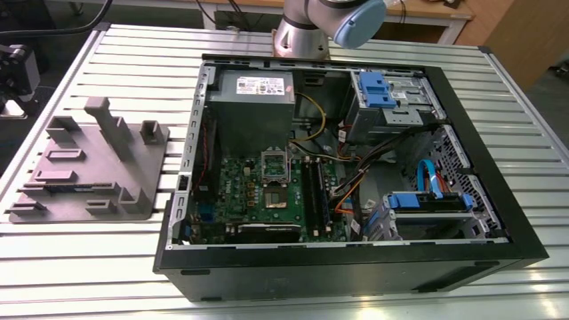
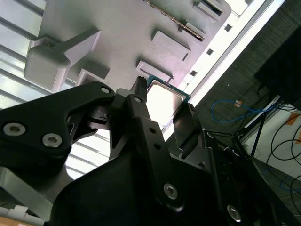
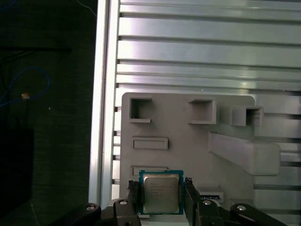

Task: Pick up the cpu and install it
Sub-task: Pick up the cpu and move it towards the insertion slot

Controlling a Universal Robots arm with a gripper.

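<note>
The cpu (image 3: 161,192) is a small square chip with a silvery top and green rim. It sits between my gripper's (image 3: 162,194) two black fingers, which press on its opposite edges in both wrist views. In the second wrist view the cpu (image 2: 164,100) hangs in the gripper (image 2: 163,98) over the grey fixture plate (image 2: 117,33), close to the plate's edge. The exterior view shows the open computer case (image 1: 498,220) with the green motherboard (image 1: 236,187) inside and the bare cpu socket (image 1: 274,195) near its middle.
The grey fixture plate (image 1: 89,167) with upright blocks lies on the slatted metal table (image 1: 80,267), at the exterior view's left of the case. Cables (image 1: 356,180), blue drive brackets (image 1: 378,90) and a power supply (image 1: 253,90) crowd the case. The table edge (image 3: 101,117) drops to dark floor.
</note>
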